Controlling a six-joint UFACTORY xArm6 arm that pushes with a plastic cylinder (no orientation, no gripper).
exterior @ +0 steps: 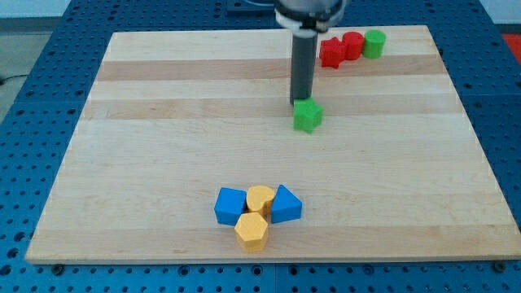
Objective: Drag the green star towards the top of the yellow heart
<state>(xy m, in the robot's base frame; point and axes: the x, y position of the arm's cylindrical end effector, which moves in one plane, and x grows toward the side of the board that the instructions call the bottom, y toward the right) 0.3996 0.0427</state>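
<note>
With no pincer fitted, we are pressing my tip against the green star's far side, next pushing it nearer toward the yellow heart.

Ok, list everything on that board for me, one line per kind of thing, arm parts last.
green star: 1, green, upper middle of the board, just below my tip
green cylinder: 1, green, view's top right, right end of a row
red blocks: 2, red, view's top right, left of the green cylinder, shapes unclear
blue blocks: 2, blue, lower middle, flanking the yellow heart
yellow heart: 1, yellow, lower middle cluster
yellow hexagon: 1, yellow, below the heart
wooden board: 1, pale wood
my tip: 1, dark rod, touching the star's top edge
</note>
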